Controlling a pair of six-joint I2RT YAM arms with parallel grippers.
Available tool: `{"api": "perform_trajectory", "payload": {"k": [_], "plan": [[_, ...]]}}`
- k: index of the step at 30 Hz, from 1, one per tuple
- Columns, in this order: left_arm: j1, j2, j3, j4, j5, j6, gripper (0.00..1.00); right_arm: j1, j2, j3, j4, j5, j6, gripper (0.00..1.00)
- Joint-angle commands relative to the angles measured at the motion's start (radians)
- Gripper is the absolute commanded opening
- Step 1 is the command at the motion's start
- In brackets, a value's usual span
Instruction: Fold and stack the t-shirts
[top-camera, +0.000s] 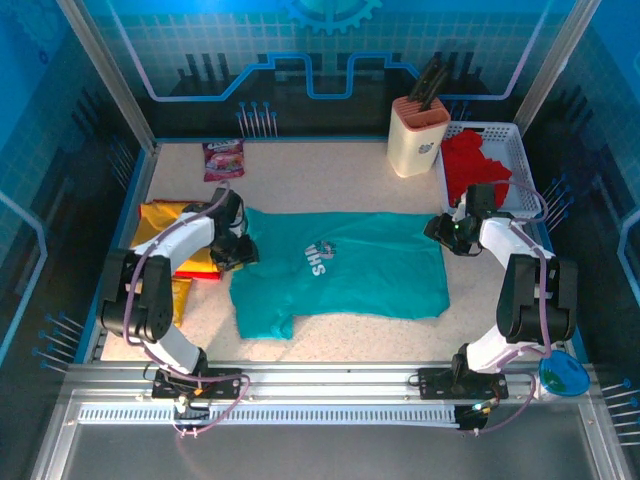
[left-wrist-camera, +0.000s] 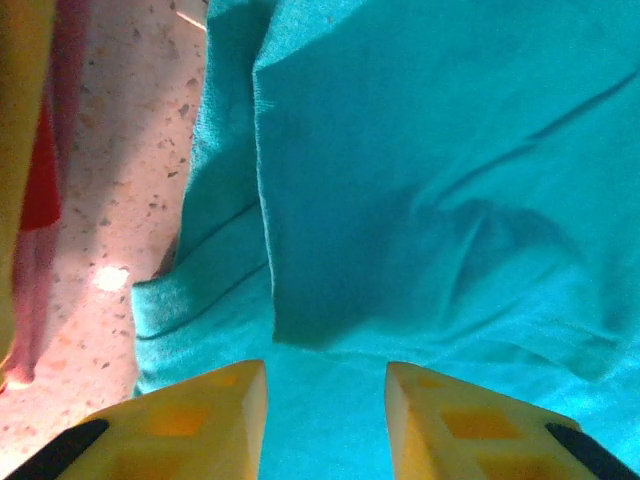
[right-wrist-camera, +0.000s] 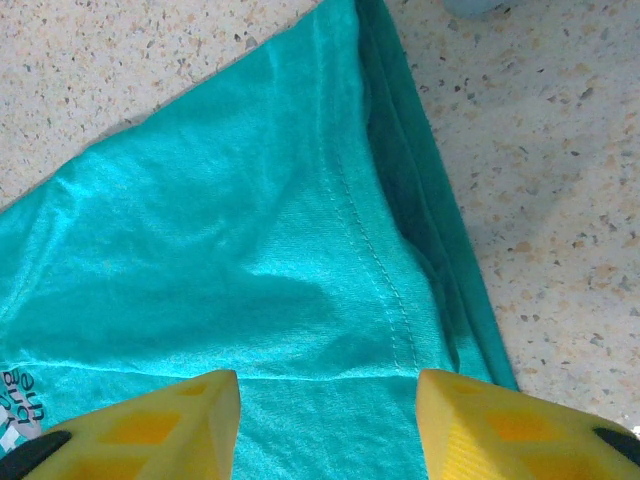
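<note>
Left of the teal t-shirt (top-camera: 340, 270), a yellow t-shirt (top-camera: 160, 218) lies folded on a stack. Over the teal shirt's left edge the left gripper (left-wrist-camera: 325, 405) is closing, with nothing pinched. The teal t-shirt is laid flat: a light, limp knit, judged likely to sag, so best pinched at hems or corners. Over its stitched right hem the right gripper (right-wrist-camera: 328, 410) is spread and empty. Right of it, 1 red t-shirt (top-camera: 470, 165) is heaped in a white basket (top-camera: 520, 150).
</note>
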Motion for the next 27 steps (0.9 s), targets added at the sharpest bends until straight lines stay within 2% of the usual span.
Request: {"api": "perform_trajectory", "payload": {"k": [1, 7, 11, 12, 18, 23, 24, 25, 27], "plan": [[0.001, 0.032, -0.020, 0.082, 0.019, -0.015, 0.35, 0.002, -0.015, 0.004, -0.015, -0.039, -0.013, 0.50], [0.001, 0.043, -0.027, 0.103, 0.015, -0.025, 0.18, 0.002, -0.015, 0.013, -0.012, -0.050, -0.007, 0.51], [-0.001, 0.011, -0.011, 0.047, 0.016, -0.024, 0.01, 0.004, -0.011, 0.010, -0.008, -0.052, -0.004, 0.51], [-0.001, -0.001, -0.003, 0.024, 0.022, -0.021, 0.00, 0.003, -0.011, 0.009, -0.006, -0.052, -0.003, 0.51], [-0.002, -0.066, 0.024, -0.095, 0.043, -0.023, 0.00, 0.004, -0.002, 0.009, -0.003, -0.052, -0.005, 0.50], [-0.004, -0.107, 0.014, -0.131, 0.045, -0.028, 0.00, 0.005, 0.003, 0.009, 0.004, -0.056, -0.005, 0.50], [-0.004, -0.107, 0.012, -0.131, 0.041, -0.028, 0.06, 0.005, 0.005, 0.009, 0.006, -0.059, -0.003, 0.50], [-0.003, -0.099, 0.011, -0.136, 0.025, -0.028, 0.18, 0.004, 0.008, 0.009, 0.008, -0.063, -0.002, 0.50], [-0.004, -0.068, 0.023, -0.153, -0.014, -0.022, 0.31, 0.006, 0.008, 0.013, 0.007, -0.064, -0.002, 0.50]]}}
